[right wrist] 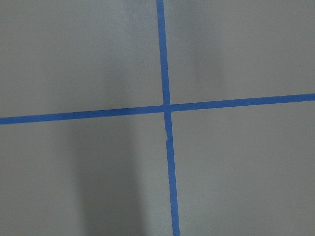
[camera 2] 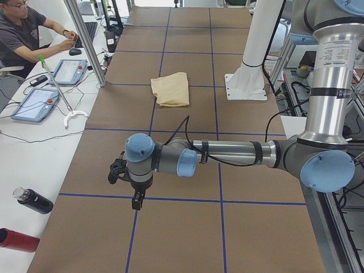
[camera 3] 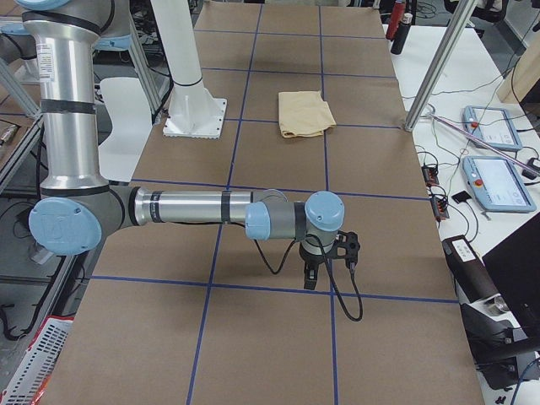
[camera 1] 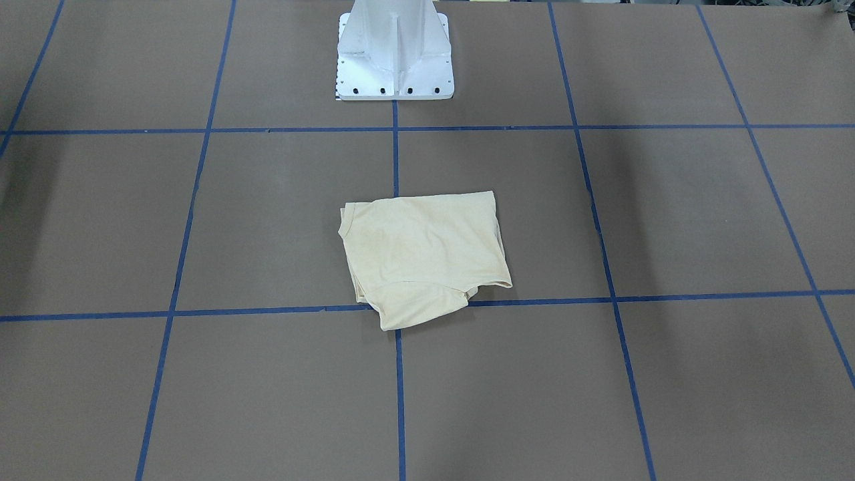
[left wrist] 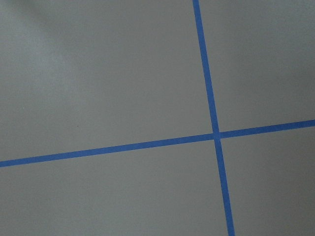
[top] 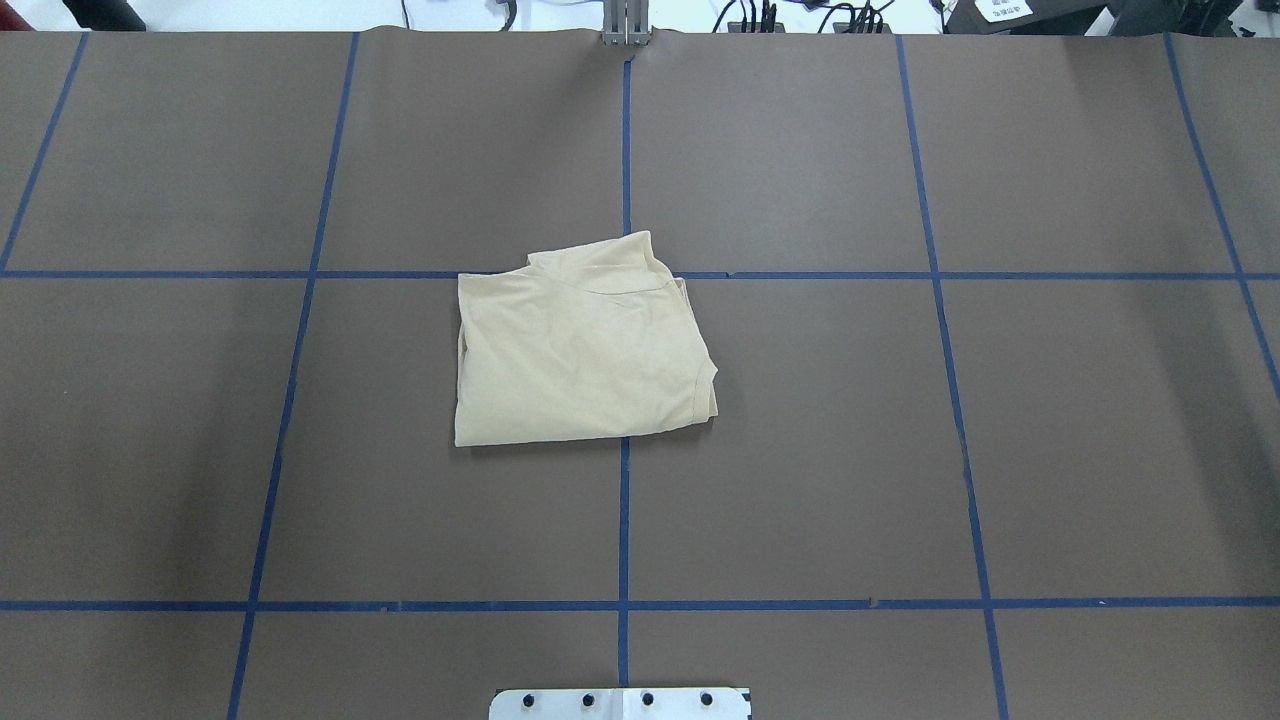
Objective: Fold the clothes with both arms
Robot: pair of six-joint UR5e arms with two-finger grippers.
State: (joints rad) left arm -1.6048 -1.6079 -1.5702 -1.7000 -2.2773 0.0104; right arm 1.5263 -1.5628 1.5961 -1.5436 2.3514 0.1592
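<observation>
While the T-shirt [top: 575,355] lies folded, left hand [camera 2: 136,201] and right hand [camera 3: 310,277] are open and empty

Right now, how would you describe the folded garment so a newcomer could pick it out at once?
Start at the brown table gridded with blue tape. Out in front of the white pedestal base, on the centre tape line, lies the shirt. It is the only cloth there: pale cream-yellow, folded into a rough rectangle, no print showing.
</observation>
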